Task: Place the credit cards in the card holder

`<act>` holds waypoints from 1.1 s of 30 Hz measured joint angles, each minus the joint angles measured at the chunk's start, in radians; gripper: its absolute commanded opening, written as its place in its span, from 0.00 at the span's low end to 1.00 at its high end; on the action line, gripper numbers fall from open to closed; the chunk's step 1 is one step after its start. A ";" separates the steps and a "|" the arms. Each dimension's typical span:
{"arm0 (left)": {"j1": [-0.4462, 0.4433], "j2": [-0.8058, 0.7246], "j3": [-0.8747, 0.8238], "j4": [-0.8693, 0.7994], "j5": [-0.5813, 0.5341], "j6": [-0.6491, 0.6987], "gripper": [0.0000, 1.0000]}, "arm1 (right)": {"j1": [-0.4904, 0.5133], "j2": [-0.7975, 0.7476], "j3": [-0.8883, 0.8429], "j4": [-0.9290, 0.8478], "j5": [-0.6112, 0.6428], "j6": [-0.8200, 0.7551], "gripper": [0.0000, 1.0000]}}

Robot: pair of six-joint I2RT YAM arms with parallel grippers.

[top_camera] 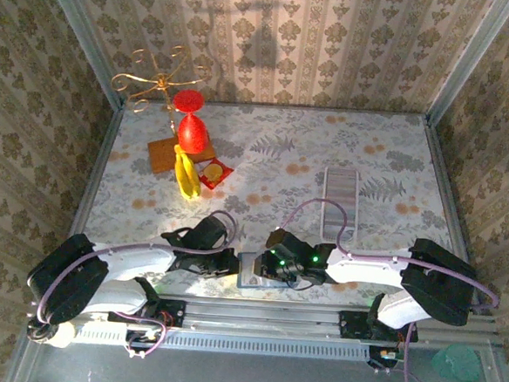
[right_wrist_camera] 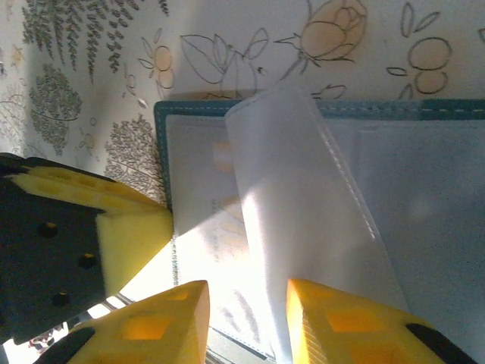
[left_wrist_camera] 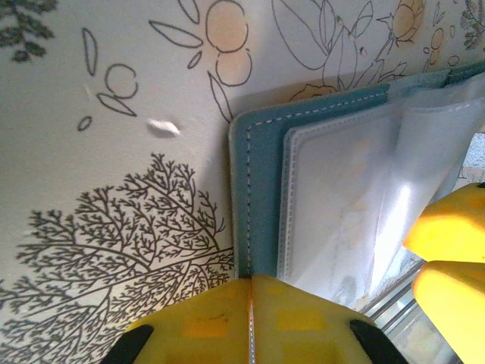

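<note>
Holder (top_camera: 250,274) lies open at the near edge of the table (top_camera: 328,144), between the two grippers.

Top view: the left gripper (top_camera: 229,264) meets the holder's left side and the right gripper (top_camera: 271,260) is over it. A pale rectangle well apart, further up the table, is a clear plastic tray; no card is in either gripper.

Left wrist view: the left gripper (left_wrist_camera: 250,318) is fully closed, its tips touching the left edge of the teal cover. I cannot tell whether it pinches the cover or only presses on it. Clear sleeves (left_wrist_camera: 341,212) fan up from the cover.

Right wrist view: the right gripper (right_wrist_camera: 246,318) has its jaws partly apart, with one raised sleeve leaf (right_wrist_camera: 295,197) running down between them. No firm pinch on the leaf is visible.

Risks, as judged:
- The leaf is thin and glossy. It may slip from the jaws and fall shut, closing the pocket.
- The holder is at the table edge. A pull on the leaf may drag it off if the left gripper's hold is weak.
- The grippers work very close together, so a small misjudged move could knock them together.
- A hard squeeze may crease the leaf.
</note>
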State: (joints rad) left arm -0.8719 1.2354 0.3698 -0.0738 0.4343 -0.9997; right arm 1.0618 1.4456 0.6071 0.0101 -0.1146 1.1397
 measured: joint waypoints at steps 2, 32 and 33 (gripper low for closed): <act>0.003 0.000 -0.005 0.008 0.004 -0.005 0.08 | 0.003 0.007 0.007 0.010 -0.003 0.000 0.31; 0.047 -0.017 -0.042 0.060 0.026 -0.044 0.08 | 0.076 -0.144 0.126 -0.085 0.043 -0.056 0.39; 0.048 -0.017 -0.042 0.060 0.027 -0.044 0.07 | 0.076 -0.166 0.126 -0.123 0.062 -0.045 0.40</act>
State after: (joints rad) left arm -0.8238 1.2182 0.3279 -0.0139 0.4610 -1.0439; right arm 1.1378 1.2793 0.7326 -0.1131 -0.0528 1.0946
